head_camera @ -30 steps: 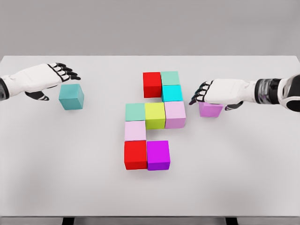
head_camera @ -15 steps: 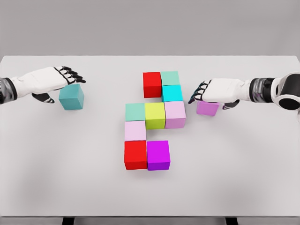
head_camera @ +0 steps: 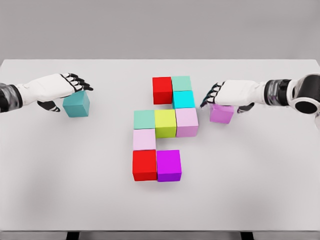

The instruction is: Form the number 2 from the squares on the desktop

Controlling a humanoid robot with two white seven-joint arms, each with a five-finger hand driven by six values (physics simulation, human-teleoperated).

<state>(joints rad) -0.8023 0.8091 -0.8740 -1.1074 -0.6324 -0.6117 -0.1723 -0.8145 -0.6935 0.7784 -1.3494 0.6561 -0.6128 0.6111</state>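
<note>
Nine cubes stand packed together mid-table: a red cube (head_camera: 162, 90), a green one (head_camera: 181, 83) and a cyan one (head_camera: 183, 99) at the top, a teal-green (head_camera: 144, 119), yellow (head_camera: 165, 123) and pink one (head_camera: 186, 121) across the middle, then a pale pink (head_camera: 144, 139), red (head_camera: 144, 165) and purple cube (head_camera: 168, 165) below. My right hand (head_camera: 219, 98) is open over a violet cube (head_camera: 221, 114), just right of the cyan one. Over the top of a loose teal cube (head_camera: 76, 104) at the far left lies my left hand (head_camera: 70, 85), fingers stretched flat.
The white table (head_camera: 260, 170) runs almost the full width of the view, with its front edge near the bottom. A plain grey wall stands behind it.
My right hand has shifted left and slightly away from me, the violet cube moving a little too. My left hand has slid right, further over the teal cube, which stays put.
</note>
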